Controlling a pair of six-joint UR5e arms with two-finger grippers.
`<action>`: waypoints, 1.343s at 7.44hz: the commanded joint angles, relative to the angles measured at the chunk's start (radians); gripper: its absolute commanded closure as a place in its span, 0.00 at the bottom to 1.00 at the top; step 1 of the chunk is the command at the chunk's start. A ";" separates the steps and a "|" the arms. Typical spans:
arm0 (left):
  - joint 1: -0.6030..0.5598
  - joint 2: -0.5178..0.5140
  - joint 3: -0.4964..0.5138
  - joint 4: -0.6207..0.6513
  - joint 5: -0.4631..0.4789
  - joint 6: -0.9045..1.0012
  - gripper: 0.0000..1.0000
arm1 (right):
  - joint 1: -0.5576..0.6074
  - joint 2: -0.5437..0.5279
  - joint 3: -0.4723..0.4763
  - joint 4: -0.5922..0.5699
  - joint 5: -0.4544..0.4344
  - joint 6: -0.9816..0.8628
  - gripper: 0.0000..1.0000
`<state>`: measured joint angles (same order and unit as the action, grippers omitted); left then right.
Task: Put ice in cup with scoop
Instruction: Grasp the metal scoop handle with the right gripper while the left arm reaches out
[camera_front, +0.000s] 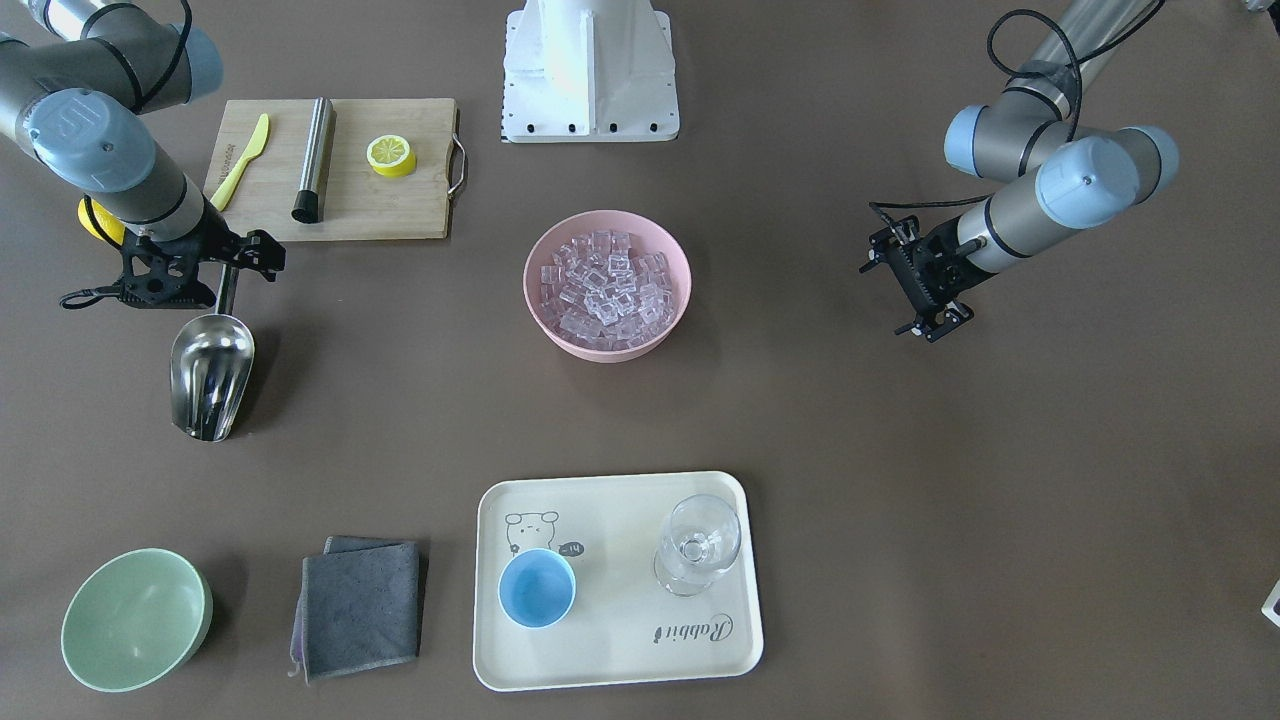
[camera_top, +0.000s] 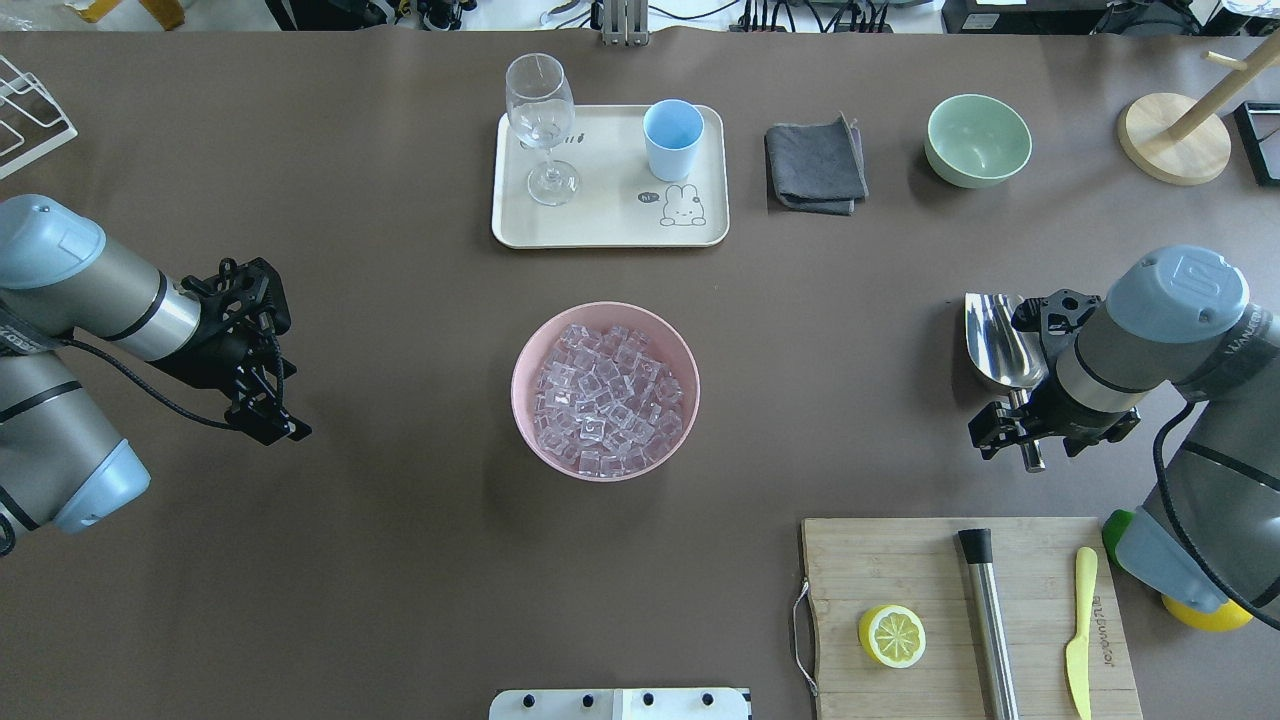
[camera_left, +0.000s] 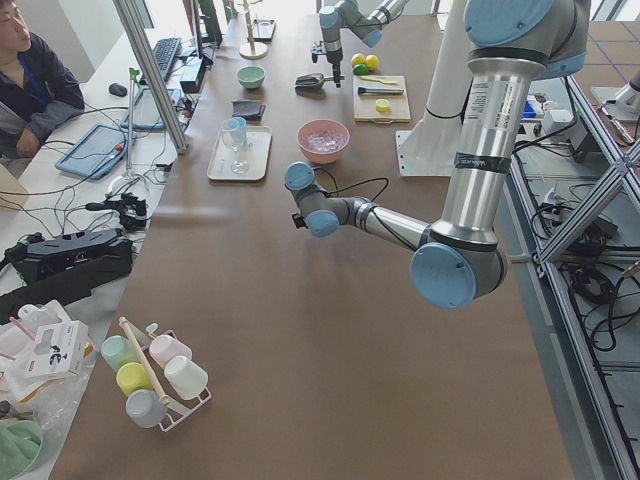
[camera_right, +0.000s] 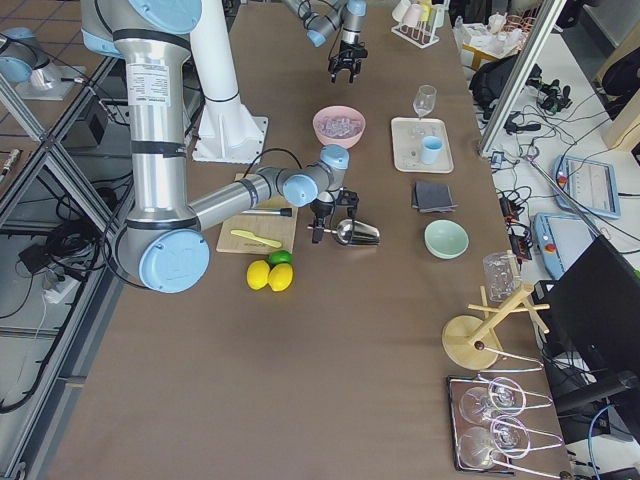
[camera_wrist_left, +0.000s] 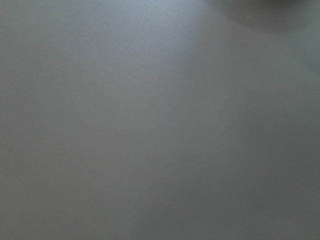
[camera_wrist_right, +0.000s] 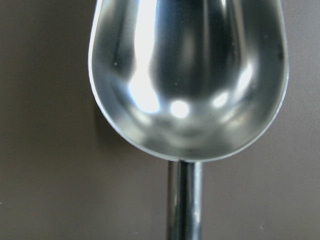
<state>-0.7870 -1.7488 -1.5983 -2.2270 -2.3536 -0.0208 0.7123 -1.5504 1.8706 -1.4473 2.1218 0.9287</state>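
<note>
Near edge, right side: board (camera_top: 900, 570) with lemon half (camera_top: 891, 635), rod (camera_top: 990, 620) and knife (camera_top: 1078, 630).

Just past it, the right gripper (camera_top: 1025, 440) sits low over the scoop (camera_top: 995, 340) handle. The handle runs straight under the wrist and the trough points away from the robot, open side up, lying on the table (camera_top: 400, 500). Fingers are spread, not clamped on the handle.

Mid table: pink bowl (camera_top: 530, 340) full of ice (camera_top: 605, 400), between the two arms and well apart from both.

Left gripper (camera_top: 262, 380) hangs above bare table on the left, near nothing. Its wrist cam shows only table surface, but its fingers are spread too.

Far side: tray (camera_top: 600, 225) with the cup (camera_top: 672, 138) upright on its right half and a glass (camera_top: 541, 110) on its left half, the two apart. Right of the tray are the cloth (camera_top: 815, 165), then the green bowl (camera_top: 977, 140).
</note>
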 joint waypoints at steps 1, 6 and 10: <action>0.003 -0.029 -0.002 -0.003 0.000 -0.019 0.01 | -0.001 0.004 -0.005 0.001 0.000 -0.014 0.62; 0.014 -0.087 -0.017 -0.036 0.005 -0.019 0.02 | 0.053 -0.002 0.036 -0.014 0.001 -0.021 1.00; 0.032 -0.097 -0.012 -0.141 0.062 -0.016 0.02 | 0.146 0.003 0.246 -0.170 -0.002 -0.068 1.00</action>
<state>-0.7606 -1.8424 -1.6131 -2.3197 -2.2978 -0.0371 0.8209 -1.5530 2.0365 -1.5695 2.1210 0.9027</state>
